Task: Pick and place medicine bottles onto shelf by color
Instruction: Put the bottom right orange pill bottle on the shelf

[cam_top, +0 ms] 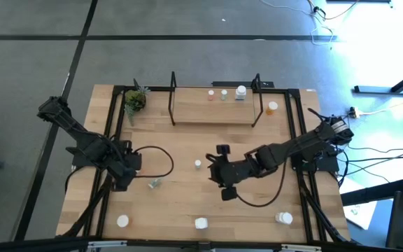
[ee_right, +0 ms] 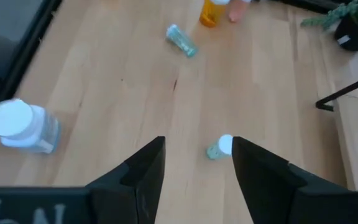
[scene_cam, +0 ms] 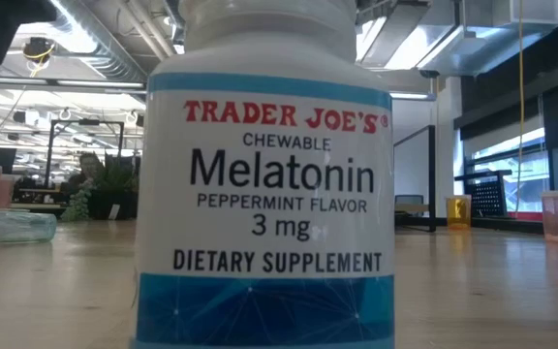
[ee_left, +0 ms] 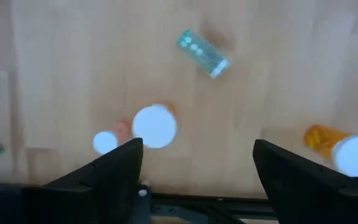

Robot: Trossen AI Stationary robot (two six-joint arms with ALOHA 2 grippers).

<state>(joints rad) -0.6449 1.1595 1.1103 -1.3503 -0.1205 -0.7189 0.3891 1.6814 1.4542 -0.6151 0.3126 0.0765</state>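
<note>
The shelf (cam_top: 212, 116) stands at the table's far edge with three medicine bottles on it: orange (cam_top: 212, 93), pale green (cam_top: 223, 93) and a larger white one (cam_top: 241, 92). My right gripper (ee_right: 197, 143) hovers open at mid-table, and a tiny pale-green bottle (ee_right: 219, 147) stands on the table just ahead of its fingertips. My left gripper (ee_left: 197, 146) points down, open, over the table's left part. Below it are a white-capped orange bottle (ee_left: 155, 126), another orange one (ee_left: 344, 149) and a green bottle (ee_left: 202, 53) lying on its side.
A potted plant (cam_top: 135, 101) stands left of the shelf and an orange bottle (cam_top: 272, 107) to its right. White bottles stand near the front edge (cam_top: 122, 221) (cam_top: 283, 218). One of them (scene_cam: 264, 174) fills the low view. Cables (cam_top: 156, 161) trail across the table.
</note>
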